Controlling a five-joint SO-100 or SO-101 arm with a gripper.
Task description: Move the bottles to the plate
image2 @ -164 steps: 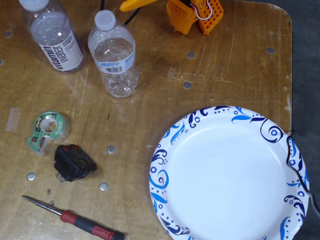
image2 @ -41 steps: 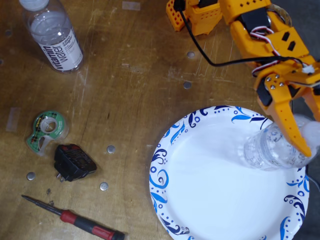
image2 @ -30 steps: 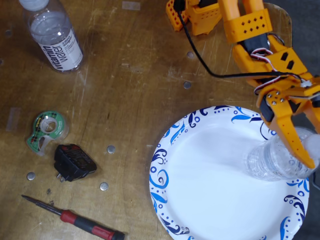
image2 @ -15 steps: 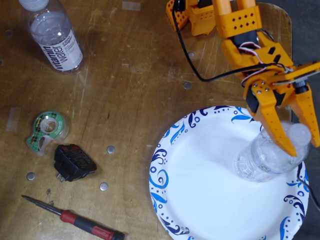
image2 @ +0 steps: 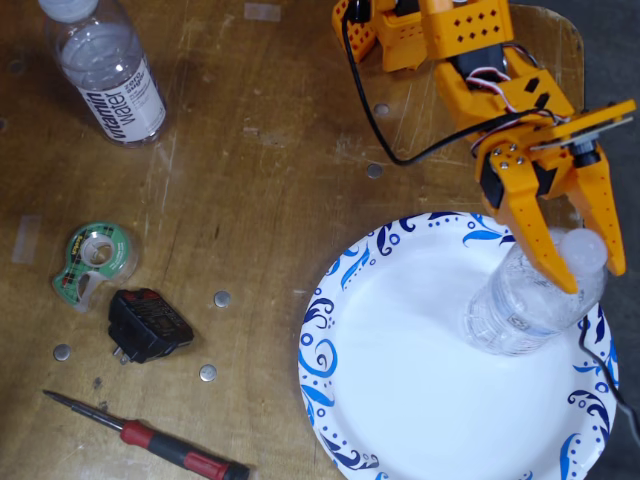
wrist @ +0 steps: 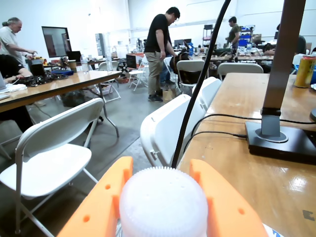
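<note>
Bottles are split: one bottle [image2: 525,305] stands upright on the plate [image2: 400,380], the orange jaws closed around its cap [wrist: 163,202]; the vitamin water bottle [image2: 110,75] stands well apart from the plate, on the desk [image2: 250,200], waiting its turn.

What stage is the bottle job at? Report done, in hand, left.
Done: nothing released yet. In hand: the orange pincer is shut on the clear plastic bottle with the white cap, standing on the white paper plate with blue swirls. Left: the clear vitamin water bottle stands on the wooden table, off the plate.
</note>
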